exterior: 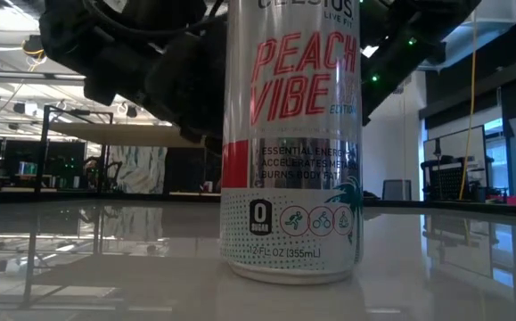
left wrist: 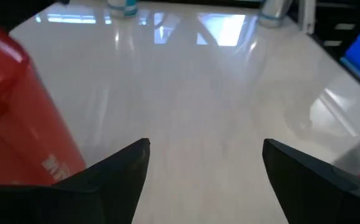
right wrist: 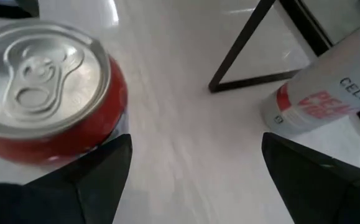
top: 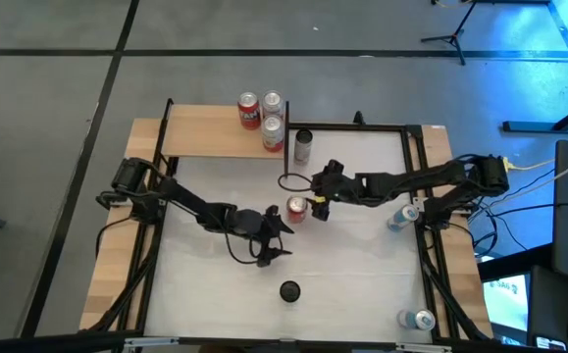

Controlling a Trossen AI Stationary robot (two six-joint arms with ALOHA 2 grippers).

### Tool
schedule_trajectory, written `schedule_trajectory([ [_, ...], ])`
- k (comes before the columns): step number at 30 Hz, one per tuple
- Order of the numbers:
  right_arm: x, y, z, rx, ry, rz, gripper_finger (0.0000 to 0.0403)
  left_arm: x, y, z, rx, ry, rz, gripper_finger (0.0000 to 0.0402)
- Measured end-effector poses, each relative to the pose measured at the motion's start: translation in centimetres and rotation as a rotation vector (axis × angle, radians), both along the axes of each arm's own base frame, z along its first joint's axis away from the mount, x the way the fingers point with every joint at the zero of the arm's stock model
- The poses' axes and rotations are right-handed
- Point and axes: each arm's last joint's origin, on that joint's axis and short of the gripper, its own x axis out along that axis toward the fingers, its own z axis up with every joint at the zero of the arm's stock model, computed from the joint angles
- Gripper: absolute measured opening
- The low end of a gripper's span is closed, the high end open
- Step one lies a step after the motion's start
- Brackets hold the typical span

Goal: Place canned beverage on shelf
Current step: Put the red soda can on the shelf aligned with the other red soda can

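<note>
While the red can (top: 296,209) stands upright mid-counter, right end effector (top: 315,209) sits just beside it, fingers spread, can off to one side, not between. Left end effector (top: 280,240), also spread, is near. Shelf (top: 215,138) lies at far-left corner.

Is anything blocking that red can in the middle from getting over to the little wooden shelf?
Partly. The red can stands on the table by the right gripper, its jaws open. Toward the shelf, a silver can stands near its corner, and three cans already fill that end; the rest is bare.
</note>
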Motion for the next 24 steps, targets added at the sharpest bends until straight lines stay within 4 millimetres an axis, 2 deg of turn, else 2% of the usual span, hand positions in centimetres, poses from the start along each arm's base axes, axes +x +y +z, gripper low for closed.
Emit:
schedule_trajectory([
  [10, 0.1, 0.14, 0.01, 0.037, -0.011, 0.036, 0.0356, -0.11, 0.84, -0.25, 0.123, 0.01, 0.256, 0.0299],
  [24, -0.32, 0.43, -0.48, 0.168, 0.026, 0.019, 0.0356, -0.42, 0.71, -0.64, 0.121, 0.049, 0.329, 0.0298],
])
